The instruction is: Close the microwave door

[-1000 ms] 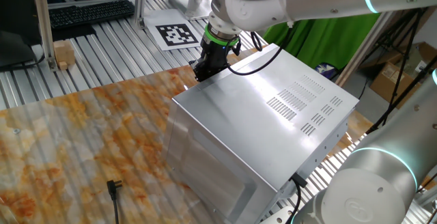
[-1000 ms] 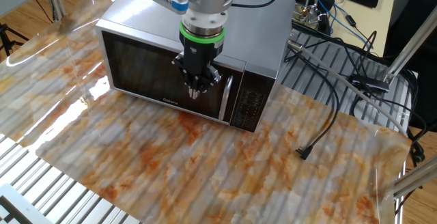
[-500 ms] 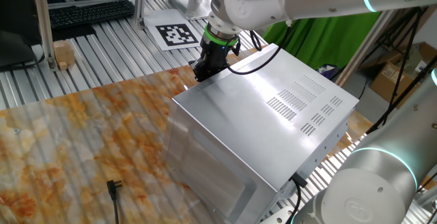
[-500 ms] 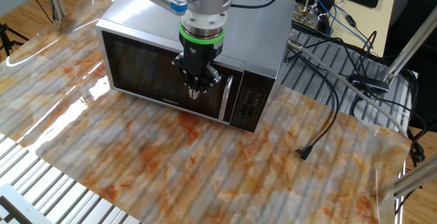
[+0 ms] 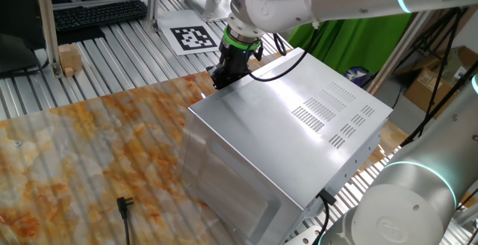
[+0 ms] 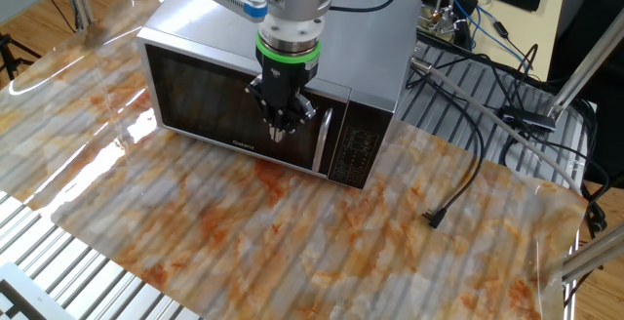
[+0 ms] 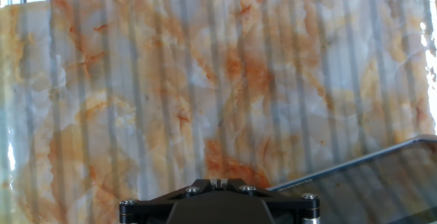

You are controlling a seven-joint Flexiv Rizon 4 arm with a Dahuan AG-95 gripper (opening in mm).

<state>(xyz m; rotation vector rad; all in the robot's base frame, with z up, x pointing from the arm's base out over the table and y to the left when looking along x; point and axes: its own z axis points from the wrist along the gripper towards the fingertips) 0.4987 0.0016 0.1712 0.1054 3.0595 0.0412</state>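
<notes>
The microwave (image 5: 299,137) is a silver-grey box with vent slots in its top. It also shows in the other fixed view (image 6: 370,27). The microwave door (image 6: 229,100), dark window and silver rim, lies flush against the front face. Its edge shows in the hand view (image 7: 369,179) at lower right. My gripper (image 6: 280,133) points down right in front of the door, near its handle side, fingers pressed together and holding nothing. In the first fixed view the gripper (image 5: 222,79) sits at the microwave's far corner. In the hand view the fingers (image 7: 217,183) meet at the bottom edge.
A marbled orange-white mat (image 6: 292,232) covers the table. A black cable plug (image 6: 434,218) lies right of the microwave on the mat. A fiducial tag (image 5: 192,37) sits on the slatted table behind, and a cardboard box on the floor beyond the table.
</notes>
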